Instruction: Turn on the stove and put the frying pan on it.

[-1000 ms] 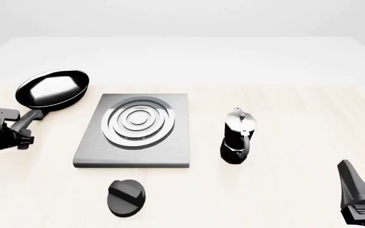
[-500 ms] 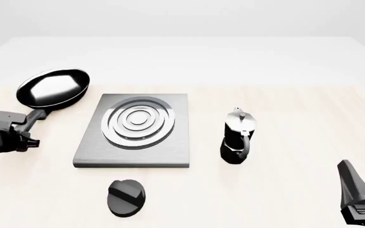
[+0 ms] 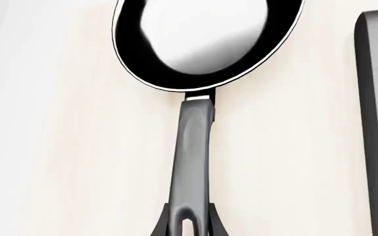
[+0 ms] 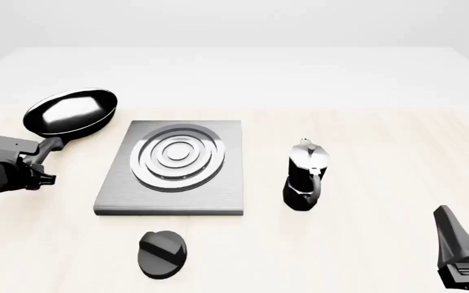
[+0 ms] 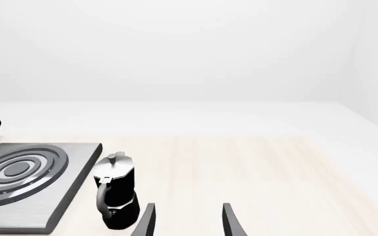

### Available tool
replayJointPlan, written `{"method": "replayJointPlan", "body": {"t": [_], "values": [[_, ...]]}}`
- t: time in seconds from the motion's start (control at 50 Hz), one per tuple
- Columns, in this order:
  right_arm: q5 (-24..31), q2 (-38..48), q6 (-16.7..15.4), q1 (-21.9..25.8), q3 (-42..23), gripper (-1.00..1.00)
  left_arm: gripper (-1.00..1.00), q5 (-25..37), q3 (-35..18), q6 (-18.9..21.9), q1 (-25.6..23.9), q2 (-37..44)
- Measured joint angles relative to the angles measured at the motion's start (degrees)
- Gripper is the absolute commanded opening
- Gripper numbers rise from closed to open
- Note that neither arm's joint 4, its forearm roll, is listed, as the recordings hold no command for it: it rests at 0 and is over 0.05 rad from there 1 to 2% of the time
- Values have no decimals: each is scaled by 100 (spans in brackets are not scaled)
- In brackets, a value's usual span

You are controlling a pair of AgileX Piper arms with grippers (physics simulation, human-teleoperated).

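Pale wooden table (image 4: 365,134), glossy black frying pan (image 4: 71,112), long handle

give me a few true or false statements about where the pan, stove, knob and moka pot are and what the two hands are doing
1. The frying pan sits on the burner rings. False: it lies on the table left of the stove, off the slab.
2. The left hand is at the end of the pan's handle. True.
3. The knob lies on the table in front of the stove, apart from the slab. True.
4. The moka pot stands on the stove. False: it stands upright on the table to the stove's right.
5. The right hand is shut on the moka pot. False: it is open, holds nothing, and the pot is off to one side of it.
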Motion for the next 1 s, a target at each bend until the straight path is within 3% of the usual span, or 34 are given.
{"method": "replayJointPlan", "body": {"t": [0.62,1.0], "values": [[0,0,0,0,0,100,-100,762,-50,323,-280,-1269],[0,0,0,0,0,100,-100,743,832,161,-786,-2294]]}}
